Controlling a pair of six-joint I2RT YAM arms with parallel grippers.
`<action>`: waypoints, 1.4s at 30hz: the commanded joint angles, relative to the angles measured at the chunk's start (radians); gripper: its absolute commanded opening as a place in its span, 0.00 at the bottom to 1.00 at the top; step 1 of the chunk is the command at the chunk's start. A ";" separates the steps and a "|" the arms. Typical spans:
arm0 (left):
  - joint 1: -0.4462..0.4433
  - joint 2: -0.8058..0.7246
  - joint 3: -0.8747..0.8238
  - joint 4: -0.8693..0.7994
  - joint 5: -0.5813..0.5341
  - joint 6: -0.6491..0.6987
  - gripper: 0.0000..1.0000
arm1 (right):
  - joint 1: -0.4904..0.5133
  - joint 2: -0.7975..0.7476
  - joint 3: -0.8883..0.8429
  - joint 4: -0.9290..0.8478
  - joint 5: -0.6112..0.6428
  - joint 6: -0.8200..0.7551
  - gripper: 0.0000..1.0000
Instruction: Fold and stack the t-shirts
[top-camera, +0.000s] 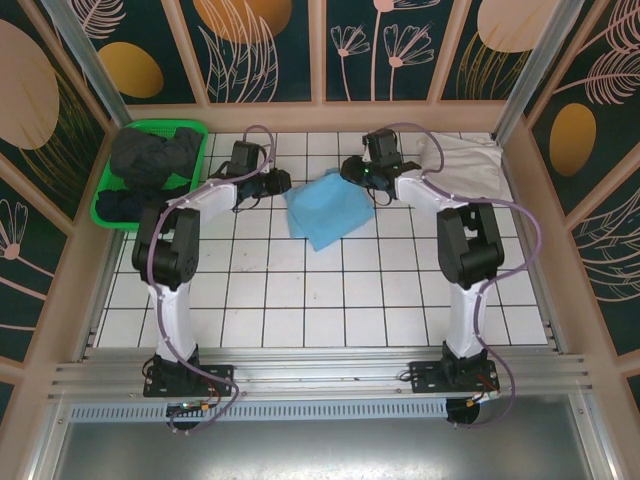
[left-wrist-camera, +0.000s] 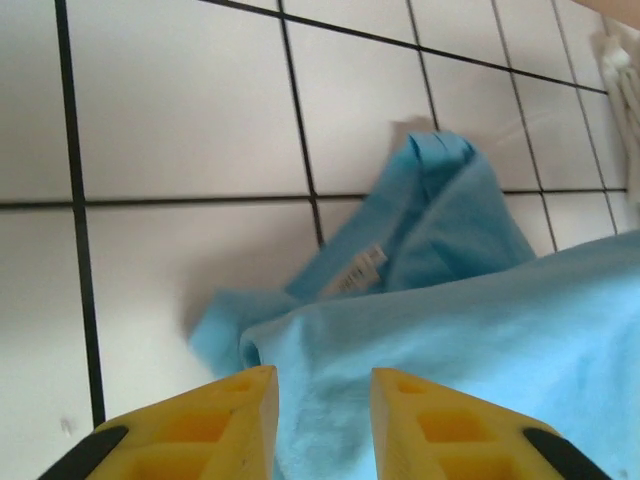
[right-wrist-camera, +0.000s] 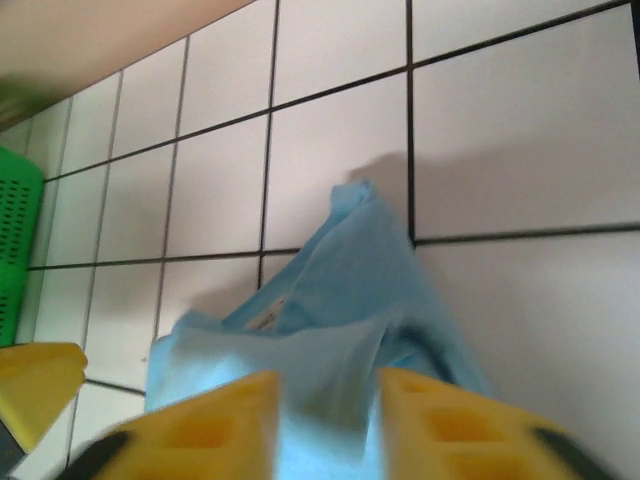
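1. Tabletop (top-camera: 300, 290) of glossy white tiles with dark grout, seen from above. A sky-blue shirt (top-camera: 328, 212) lies bunched just past centre, toward 12 o'clock.
2. Left gripper (left-wrist-camera: 323, 385): yellow ribbed plastic fingers parted, with blue cloth lying in and under the gap. They do not look clamped on it.
3. Right gripper (right-wrist-camera: 330, 385): fingers likewise parted over blue cloth, which humps up between them. The picture is blurred, but no pinch shows.
4. From above, the shirt spreads toward 4 o'clock from the left gripper and toward 7 o'clock from the right. Each gripper sits at a far corner, and neither arm looks nearer.
5. The shirt is soft matte cotton, a rough diamond with no clear long axis. Its collar and neck label point to 12 o'clock in both wrist views.
6. A white shirt (top-camera: 462, 155) lies folded flat at 2 o'clock. Dark shirts (top-camera: 155, 158) are heaped in a green perforated plastic basket (top-camera: 103, 205) at 10 o'clock.
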 joint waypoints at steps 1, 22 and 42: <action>0.032 0.061 0.094 -0.051 0.039 0.006 0.39 | -0.027 0.031 0.079 0.021 -0.023 -0.031 0.41; -0.099 -0.110 -0.369 0.208 0.067 -0.062 0.34 | 0.027 0.245 0.178 0.067 -0.028 -0.081 0.21; -0.082 0.006 0.060 -0.023 -0.061 0.039 0.48 | 0.117 -0.145 -0.149 0.093 0.186 -0.143 0.71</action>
